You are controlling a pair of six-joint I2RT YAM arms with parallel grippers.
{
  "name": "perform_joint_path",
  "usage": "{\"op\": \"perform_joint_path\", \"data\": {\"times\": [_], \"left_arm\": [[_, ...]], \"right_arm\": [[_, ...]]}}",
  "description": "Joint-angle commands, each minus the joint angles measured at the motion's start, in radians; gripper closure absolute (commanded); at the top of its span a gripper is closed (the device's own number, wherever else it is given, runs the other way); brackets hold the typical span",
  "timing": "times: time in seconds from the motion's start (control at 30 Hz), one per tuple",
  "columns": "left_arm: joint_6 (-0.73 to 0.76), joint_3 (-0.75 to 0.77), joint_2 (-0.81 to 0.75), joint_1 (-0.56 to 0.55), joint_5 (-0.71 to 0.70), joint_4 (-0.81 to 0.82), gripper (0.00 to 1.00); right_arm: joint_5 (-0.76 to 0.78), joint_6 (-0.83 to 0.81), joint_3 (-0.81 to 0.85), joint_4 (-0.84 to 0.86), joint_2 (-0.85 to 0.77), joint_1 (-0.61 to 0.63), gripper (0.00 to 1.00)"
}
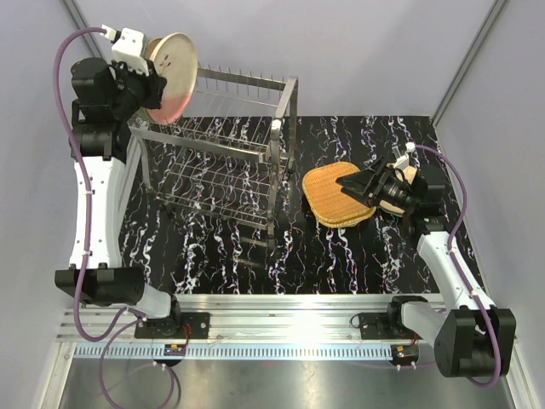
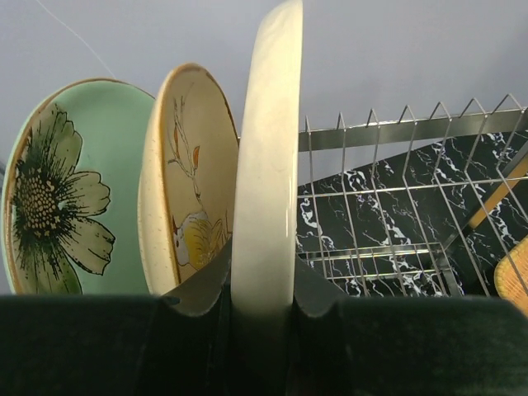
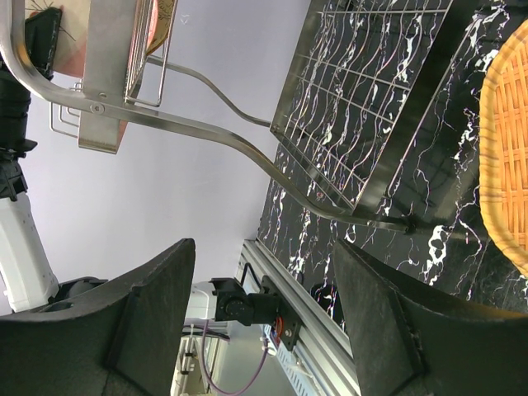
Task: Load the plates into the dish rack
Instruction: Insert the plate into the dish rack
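My left gripper (image 1: 152,75) is shut on the rim of a cream plate with a pink lower part, held upright over the left end of the dish rack (image 1: 223,162). In the left wrist view this plate (image 2: 268,157) stands edge-on between the fingers (image 2: 198,285), with a beige floral plate (image 2: 194,173) and a mint-green flower plate (image 2: 66,190) upright just to its left. An orange wicker plate (image 1: 339,196) lies flat on the table right of the rack. My right gripper (image 1: 356,183) hovers over it, open and holding nothing (image 3: 264,322).
Upright prongs (image 2: 396,132) run along the rack's top to the right of the held plate. The rack's looped end handle (image 3: 214,132) crosses the right wrist view, the wicker plate's edge (image 3: 507,157) at far right. Grey walls close in the black marbled table (image 1: 366,256).
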Motion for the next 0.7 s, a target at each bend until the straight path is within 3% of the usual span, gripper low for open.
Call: {"op": "perform_joint_path", "data": {"times": [0.0,0.67], "left_arm": [[0.030,0.020,-0.028,0.003,-0.011,0.191,1.00],[0.035,-0.032,-0.056,0.003,-0.097,0.197,1.00]], "right_arm": [[-0.013,-0.024,0.026,0.023,-0.003,0.000,0.25],[0.000,-0.036,0.018,0.013,0.002,-0.002,0.25]]}}
